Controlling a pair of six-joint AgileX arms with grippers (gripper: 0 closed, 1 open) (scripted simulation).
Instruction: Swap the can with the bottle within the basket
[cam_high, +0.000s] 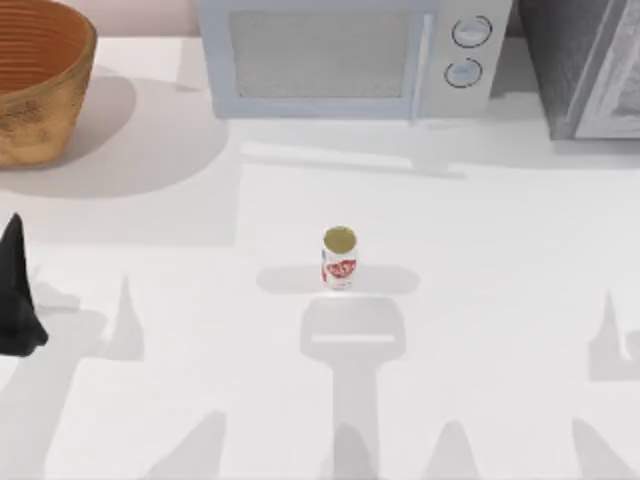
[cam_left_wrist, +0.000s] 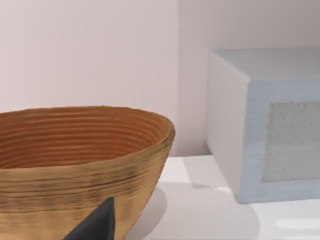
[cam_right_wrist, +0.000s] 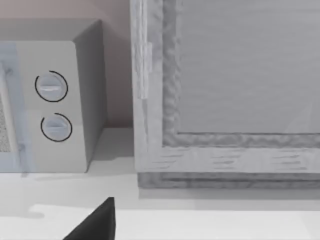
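Observation:
The can (cam_high: 340, 258) stands upright in the middle of the table, white with red markings and a dull gold top. The orange-brown woven basket (cam_high: 40, 90) sits at the back left corner; its ribbed inside (cam_left_wrist: 75, 135) faces the left wrist view, and what lies in it is hidden. The bottle is out of view. My left gripper (cam_high: 15, 290) hangs at the table's left edge, in front of the basket and far left of the can; a dark part of it (cam_left_wrist: 95, 225) rises before the basket wall. A dark part of my right gripper (cam_right_wrist: 95, 225) points at the back right.
A pale blue-grey microwave (cam_high: 345, 55) stands along the back, right of the basket, its two dials (cam_right_wrist: 52, 107) in the right wrist view. A grey cabinet (cam_high: 590, 65) fills the back right corner. Open tabletop (cam_high: 500, 300) surrounds the can.

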